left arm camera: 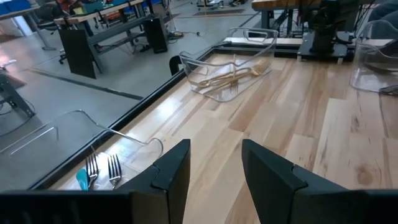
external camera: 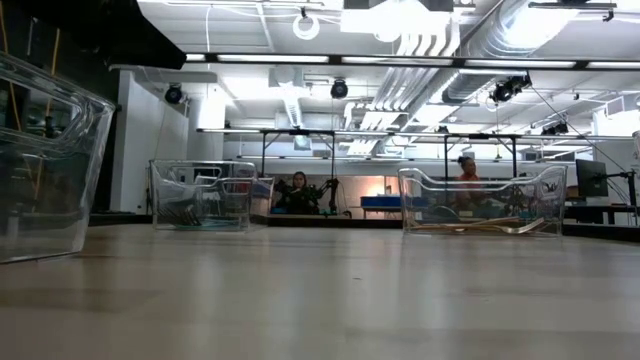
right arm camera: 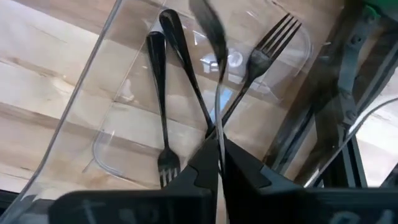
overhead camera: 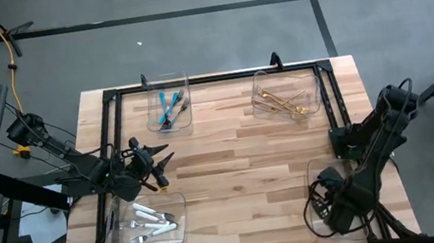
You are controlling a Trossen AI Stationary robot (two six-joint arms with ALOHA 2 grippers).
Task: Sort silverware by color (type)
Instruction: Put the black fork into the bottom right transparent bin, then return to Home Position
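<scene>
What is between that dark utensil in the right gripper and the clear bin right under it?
Dark forks. The right gripper holds a dark utensil by its thin end directly over the clear bin. Below it lie only three dark forks, and open bin floor shows beside them.

Four clear bins (overhead camera: 169,103) sit on the table. Counts visible: at least two teal-handled pieces (overhead camera: 166,106), three white-handled pieces (overhead camera: 157,226), four dark steel pieces (right arm camera: 163,93); gold pieces (overhead camera: 287,102) uncountable.
</scene>
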